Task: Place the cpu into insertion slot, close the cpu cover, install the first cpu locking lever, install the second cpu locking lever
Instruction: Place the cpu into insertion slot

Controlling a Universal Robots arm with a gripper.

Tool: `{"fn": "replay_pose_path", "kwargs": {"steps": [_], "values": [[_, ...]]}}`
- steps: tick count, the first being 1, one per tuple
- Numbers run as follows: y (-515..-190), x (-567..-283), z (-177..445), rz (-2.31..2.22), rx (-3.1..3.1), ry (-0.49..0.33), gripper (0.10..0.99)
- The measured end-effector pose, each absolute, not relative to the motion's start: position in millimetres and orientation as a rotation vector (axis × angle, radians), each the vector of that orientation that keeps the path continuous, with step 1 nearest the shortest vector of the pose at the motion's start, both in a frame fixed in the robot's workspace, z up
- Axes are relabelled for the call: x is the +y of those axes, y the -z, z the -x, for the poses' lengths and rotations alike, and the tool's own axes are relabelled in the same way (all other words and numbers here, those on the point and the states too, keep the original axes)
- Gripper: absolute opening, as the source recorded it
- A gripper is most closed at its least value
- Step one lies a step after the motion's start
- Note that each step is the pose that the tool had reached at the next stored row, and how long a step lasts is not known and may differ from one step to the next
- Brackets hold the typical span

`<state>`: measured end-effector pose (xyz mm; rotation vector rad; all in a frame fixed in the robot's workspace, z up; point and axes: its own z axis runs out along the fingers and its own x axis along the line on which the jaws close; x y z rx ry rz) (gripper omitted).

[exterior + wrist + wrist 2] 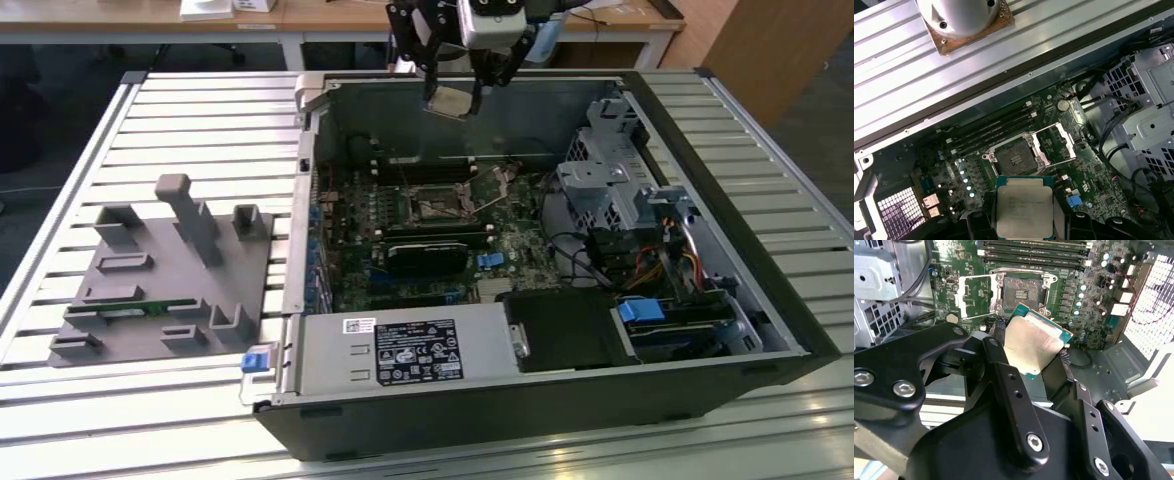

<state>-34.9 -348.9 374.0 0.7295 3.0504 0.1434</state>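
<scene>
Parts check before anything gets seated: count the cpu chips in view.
1. The cpu is held in the gripper, above the open case; the insertion slot is empty. Parts of the case are hidden.

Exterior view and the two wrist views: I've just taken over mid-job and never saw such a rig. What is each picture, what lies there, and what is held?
The exterior view comes from a camera off the arm, looking down on an open computer case lying on a slatted metal table, with a grey fixture beside it at the exterior view's left. The two wrist views come from cameras riding on the arm. The tool, the arm's two-fingered end, is shut on the cpu, a flat silvery chip, held in the air over the case. On the green board the insertion slot stands bare, and the cpu cover is swung open beside it.
</scene>
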Motion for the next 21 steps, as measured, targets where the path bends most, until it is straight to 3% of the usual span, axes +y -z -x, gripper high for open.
{"fn": "replay_pose_path", "kwargs": {"steps": [21], "values": [[-371.0, -348.9, 36.0, -0.980, 2.971, -0.138, 0.541]]}}
